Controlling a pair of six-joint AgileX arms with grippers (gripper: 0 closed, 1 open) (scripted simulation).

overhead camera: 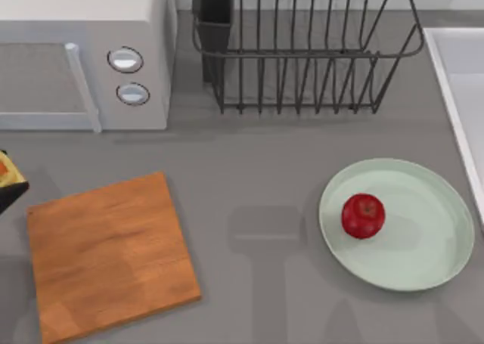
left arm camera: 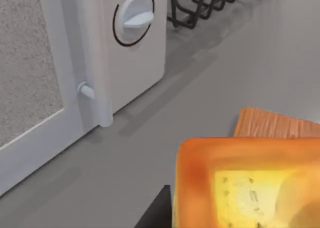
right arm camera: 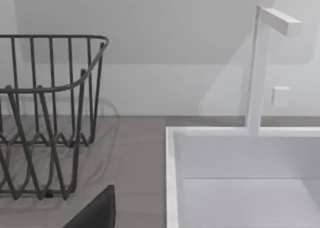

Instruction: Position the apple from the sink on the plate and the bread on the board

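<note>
Golden-topped bread [left arm camera: 240,188] sits pinched in my left gripper [overhead camera: 7,181] just left of the board [overhead camera: 110,255], ready for placing; the apple [overhead camera: 363,215] already rests on the plate [overhead camera: 431,253]. Right gripper's state: cannot tell.

Item count, top view:
- Apple [overhead camera: 363,215]: one, resting on the plate.
- Plate [overhead camera: 423,264]: one, at 4 o'clock.
- Board [overhead camera: 110,253]: one, at 8 o'clock.
- Bread [left arm camera: 250,185]: one slice.
- Sink [overhead camera: 457,79]: one, at 2 o'clock.
- Microwave [overhead camera: 83,53]: one, at 10 o'clock; knobs [overhead camera: 125,60]: two.
- Dish rack [overhead camera: 302,45]: one, at 12 o'clock.
</note>
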